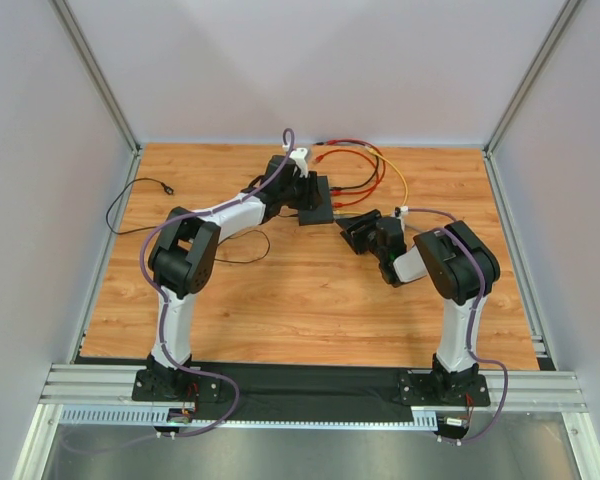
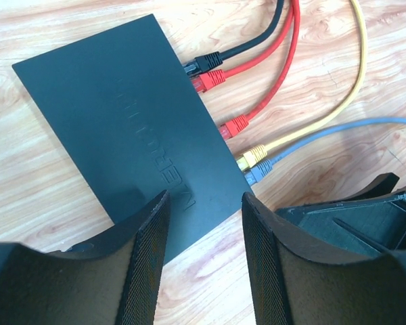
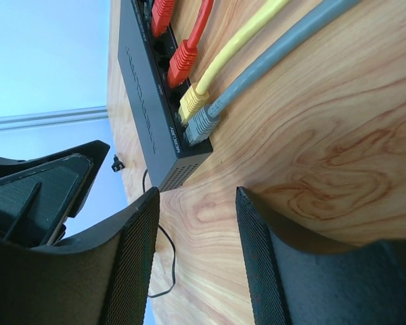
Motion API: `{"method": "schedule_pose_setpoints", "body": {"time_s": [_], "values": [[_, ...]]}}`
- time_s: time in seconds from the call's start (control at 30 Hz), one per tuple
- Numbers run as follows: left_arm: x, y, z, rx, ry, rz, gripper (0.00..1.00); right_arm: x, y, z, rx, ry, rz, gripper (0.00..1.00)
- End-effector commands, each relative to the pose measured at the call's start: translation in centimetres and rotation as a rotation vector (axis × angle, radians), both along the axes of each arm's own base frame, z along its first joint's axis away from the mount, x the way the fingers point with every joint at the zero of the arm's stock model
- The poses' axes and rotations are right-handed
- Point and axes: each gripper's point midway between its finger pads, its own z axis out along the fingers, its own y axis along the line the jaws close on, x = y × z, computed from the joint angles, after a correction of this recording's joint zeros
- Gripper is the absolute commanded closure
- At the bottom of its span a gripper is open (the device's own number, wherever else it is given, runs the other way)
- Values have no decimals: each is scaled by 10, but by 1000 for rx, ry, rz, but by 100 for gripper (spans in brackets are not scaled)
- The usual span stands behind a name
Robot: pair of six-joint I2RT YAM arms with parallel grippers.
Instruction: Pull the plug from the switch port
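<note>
In the left wrist view, the fingers of my left gripper cover the switch's near corner. The lettering just ahead of them is too faint for me to read. All five cables run out of frame beyond the gripper. Ahead of the right gripper, the switch's far end is cut off, so I lose its farthest ports. Overhead, the plugs are too small to tell apart, and the left gripper hides part of the switch.
</note>
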Motion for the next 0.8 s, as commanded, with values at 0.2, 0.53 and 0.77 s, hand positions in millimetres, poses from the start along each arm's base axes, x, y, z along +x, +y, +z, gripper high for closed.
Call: {"method": "schedule_pose_setpoints", "body": {"time_s": [0.2,0.53,0.77], "values": [[0,-12,-10,-21,20,-17,51,17,-6,2,28,-20,-72,53],[-1,-4,-26,21,71,26,58,27,-3,-1,35,1,-89,55],[-6,0,-33,52,95,13,60,31,1,-12,62,31,-82,58]]}}
